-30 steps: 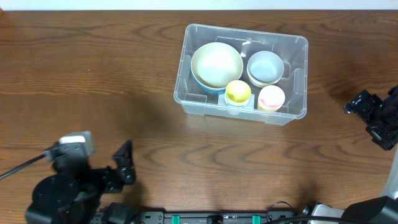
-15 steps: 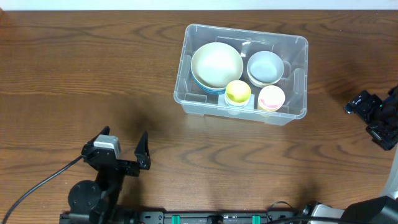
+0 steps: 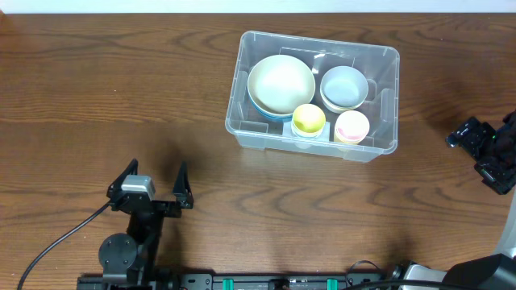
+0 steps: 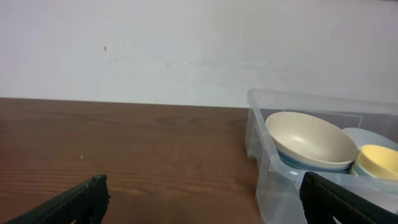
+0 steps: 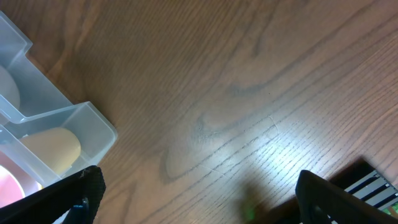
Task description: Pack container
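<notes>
The clear plastic container (image 3: pixel 322 150) sits far-centre on the wooden table (image 3: pixel 121 80), holding a large cream bowl (image 3: pixel 280 84), white bowl (image 3: pixel 344 87), yellow cup (image 3: pixel 309 119) and pink cup (image 3: pixel 351 126). Packing appears complete. The left gripper (image 3: pixel 155 174) and right gripper (image 3: pixel 476 155) stand wide open, empty, well apart from the container. No legible writing shows

The overhead camera looks straight down on the whole worktop (image 3: pixel 121 97), with the container (image 3: pixel 310 147) near its far edge. The left wrist camera sits low, facing level toward the back wall (image 4: pixel 186 50), and catches the container's left end. The right wrist camera looks down from close by and shares a right-hand corner of the container.
</notes>
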### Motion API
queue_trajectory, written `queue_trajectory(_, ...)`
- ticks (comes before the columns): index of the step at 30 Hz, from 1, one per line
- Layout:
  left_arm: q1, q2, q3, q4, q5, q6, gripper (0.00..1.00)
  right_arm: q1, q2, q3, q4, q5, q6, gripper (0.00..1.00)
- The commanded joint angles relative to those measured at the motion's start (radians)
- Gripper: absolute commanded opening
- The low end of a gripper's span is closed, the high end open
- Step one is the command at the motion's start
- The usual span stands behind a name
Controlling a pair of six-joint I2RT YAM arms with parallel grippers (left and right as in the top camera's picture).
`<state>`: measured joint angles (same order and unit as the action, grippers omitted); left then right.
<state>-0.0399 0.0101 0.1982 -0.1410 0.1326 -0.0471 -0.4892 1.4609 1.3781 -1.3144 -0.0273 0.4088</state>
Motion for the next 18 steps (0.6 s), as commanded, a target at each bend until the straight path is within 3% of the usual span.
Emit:
queue_trajectory(1, 0.005, -0.008, -0.047, 0.032, 0.014, 0.016, 0.98, -0.005, -0.002, 0.000, 0.002, 0.000, -0.013, 0.99)
queue_trajectory(11, 0.005, -0.009, -0.189, 0.152, 0.014, 0.016, 0.98, -0.005, -0.002, 0.000, 0.002, 0.000, -0.013, 0.99)
queue_trajectory(18, 0.005, -0.009, -0.194, 0.083, 0.014, 0.016, 0.98, -0.005, -0.002, 0.000, 0.002, 0.000, -0.013, 0.99)
